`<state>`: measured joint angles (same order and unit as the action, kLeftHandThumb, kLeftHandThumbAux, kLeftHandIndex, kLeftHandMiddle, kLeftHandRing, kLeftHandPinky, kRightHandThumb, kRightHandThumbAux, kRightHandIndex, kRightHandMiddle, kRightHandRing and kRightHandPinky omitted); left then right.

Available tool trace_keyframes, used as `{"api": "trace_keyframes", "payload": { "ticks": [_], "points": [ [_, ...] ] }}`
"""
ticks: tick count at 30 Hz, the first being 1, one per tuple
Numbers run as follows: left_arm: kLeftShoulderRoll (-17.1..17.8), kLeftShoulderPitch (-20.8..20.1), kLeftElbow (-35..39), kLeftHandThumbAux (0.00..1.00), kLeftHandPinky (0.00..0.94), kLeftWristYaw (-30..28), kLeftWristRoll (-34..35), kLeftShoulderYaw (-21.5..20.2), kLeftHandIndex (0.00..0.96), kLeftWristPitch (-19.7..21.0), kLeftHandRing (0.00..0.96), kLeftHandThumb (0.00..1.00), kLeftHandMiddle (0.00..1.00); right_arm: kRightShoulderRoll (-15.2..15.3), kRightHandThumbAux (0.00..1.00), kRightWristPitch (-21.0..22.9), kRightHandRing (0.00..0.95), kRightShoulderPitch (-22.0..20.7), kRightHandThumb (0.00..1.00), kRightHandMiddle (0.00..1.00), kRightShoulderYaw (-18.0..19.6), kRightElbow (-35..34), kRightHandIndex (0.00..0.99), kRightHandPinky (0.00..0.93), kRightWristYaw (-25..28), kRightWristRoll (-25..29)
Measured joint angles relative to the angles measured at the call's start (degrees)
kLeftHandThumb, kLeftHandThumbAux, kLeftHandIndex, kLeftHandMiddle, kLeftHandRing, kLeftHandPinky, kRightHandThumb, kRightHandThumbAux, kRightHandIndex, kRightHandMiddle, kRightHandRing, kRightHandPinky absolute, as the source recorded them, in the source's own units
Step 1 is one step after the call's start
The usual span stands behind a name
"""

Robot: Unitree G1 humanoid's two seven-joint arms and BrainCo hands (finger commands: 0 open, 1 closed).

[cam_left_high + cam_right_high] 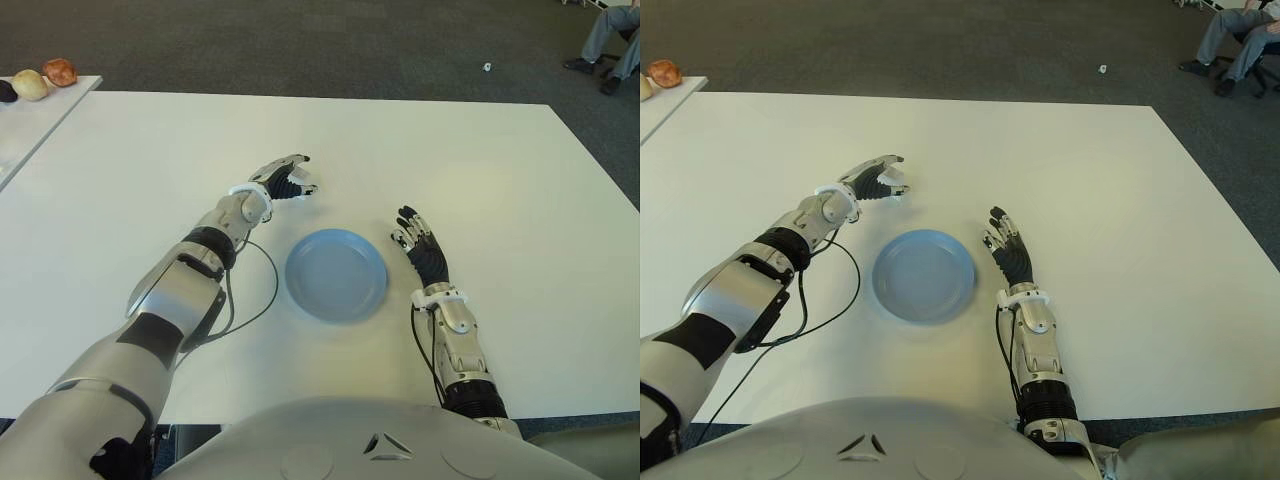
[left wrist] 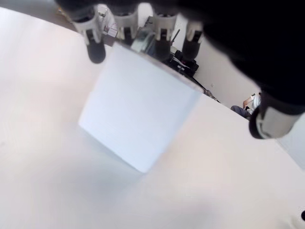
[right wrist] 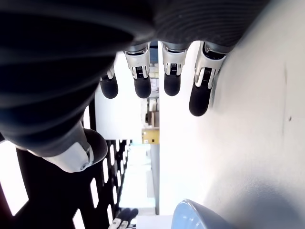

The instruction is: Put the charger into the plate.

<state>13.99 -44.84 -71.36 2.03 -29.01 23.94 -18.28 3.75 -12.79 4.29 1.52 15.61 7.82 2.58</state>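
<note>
Left robot hand (image 1: 283,181), frame centre-left: fingers spread around small white block charger (image 2: 136,117), contact unconfirmed | Right robot hand (image 1: 422,250): relaxed, empty, beside round blue plate (image 1: 336,275) | Risk: smooth charger slips from shallow grip onto white tabletop (image 1: 480,170).
</note>
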Motion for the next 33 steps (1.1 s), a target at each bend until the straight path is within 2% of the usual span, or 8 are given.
{"api": "trace_keyframes", "payload": {
  "ticks": [17,24,33],
  "points": [
    [5.8,5.3,4.1,0.436,0.0,-2.9,3.2,-2.7,0.0,-5.8,0.0,0.0,0.0,0.5,0.597,0.9,0.0,-0.3,0.0,0.0,0.3,-0.3,0.0,0.0,0.3,0.5],
    [9.8,5.7,4.5,0.436,0.0,-3.8,2.4,-1.7,0.0,-6.0,0.0,0.0,0.0,0.7,0.606,1.7,0.0,-0.4,0.0,0.0,0.5,-0.5,0.0,0.0,0.3,0.6],
    [15.2,6.3,9.0,0.45,0.0,-10.0,1.8,0.5,0.0,-6.2,0.0,0.0,0.0,0.6,0.615,2.1,0.0,-0.7,0.0,0.0,0.7,-0.6,0.0,0.0,0.3,1.0]
  ]
}}
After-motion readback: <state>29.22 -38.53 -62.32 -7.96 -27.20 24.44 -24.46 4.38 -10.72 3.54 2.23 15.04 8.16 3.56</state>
